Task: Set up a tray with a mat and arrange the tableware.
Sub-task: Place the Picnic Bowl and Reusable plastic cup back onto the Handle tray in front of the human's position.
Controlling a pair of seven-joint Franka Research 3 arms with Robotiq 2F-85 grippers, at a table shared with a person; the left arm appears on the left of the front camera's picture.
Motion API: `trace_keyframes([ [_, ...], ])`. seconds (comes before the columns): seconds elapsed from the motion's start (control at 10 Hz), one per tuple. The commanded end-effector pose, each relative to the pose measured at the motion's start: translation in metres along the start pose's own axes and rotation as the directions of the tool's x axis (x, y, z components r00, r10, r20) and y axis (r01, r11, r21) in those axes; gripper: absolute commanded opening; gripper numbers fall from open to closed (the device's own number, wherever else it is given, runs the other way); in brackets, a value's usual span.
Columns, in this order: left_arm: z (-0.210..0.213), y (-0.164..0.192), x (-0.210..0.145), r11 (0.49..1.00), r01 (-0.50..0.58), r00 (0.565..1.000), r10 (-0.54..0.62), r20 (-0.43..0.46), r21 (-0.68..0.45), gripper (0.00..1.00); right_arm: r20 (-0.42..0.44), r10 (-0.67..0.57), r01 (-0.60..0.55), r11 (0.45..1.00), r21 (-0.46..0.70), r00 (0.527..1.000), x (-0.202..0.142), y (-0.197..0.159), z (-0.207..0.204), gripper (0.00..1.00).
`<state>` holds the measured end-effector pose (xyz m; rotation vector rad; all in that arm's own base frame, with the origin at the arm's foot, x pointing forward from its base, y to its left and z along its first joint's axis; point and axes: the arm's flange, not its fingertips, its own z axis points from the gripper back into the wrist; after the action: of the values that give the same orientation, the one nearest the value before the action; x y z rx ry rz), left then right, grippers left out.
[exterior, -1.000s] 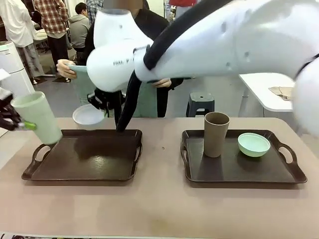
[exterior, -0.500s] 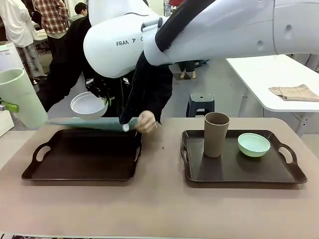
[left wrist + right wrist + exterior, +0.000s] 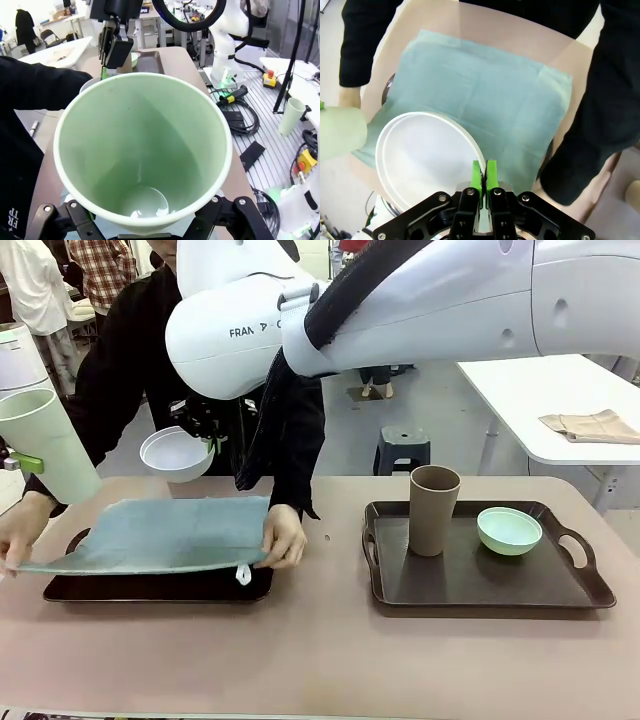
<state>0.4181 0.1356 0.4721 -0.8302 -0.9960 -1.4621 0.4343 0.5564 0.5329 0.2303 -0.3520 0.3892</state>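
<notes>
We record the mat as a thin grey-teal cloth, creased into squares, spread over the left-hand tray at lower left of the front view. One hand of the person grips its near right corner. The other hand holds the left end and is partly cut off by the frame edge. A small white tag hangs from the near edge. We cannot tell whether the mat rests on the tray, which is largely covered apart from a dark near strip.

The left gripper is clamped around the pale green cup, which is tilted at the front view's left edge; that edge cuts the gripper off. The right gripper, pads nearly together, pinches the rim of the white bowl in the air above the mat's far side.

At lower right, the brown-taupe cup stands upright on the right-hand tray, with the mint green bowl near it but apart.
</notes>
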Motion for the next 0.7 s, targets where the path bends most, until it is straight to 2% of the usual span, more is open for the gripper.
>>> trace_keyframes([
  [0.0,0.0017,-0.0001,0.0046,1.0,0.016,1.0,-0.016,0.0,0.003,0.33,-0.002,0.004,-0.004,1.0,0.012,1.0,0.0001,0.0003,0.0005,0.0],
  [0.6,0.0017,-0.0001,0.0046,1.0,0.016,1.0,-0.016,0.0,0.003,0.33,-0.002,0.004,-0.004,1.0,0.012,1.0,0.0001,0.0003,0.0005,0.0],
])
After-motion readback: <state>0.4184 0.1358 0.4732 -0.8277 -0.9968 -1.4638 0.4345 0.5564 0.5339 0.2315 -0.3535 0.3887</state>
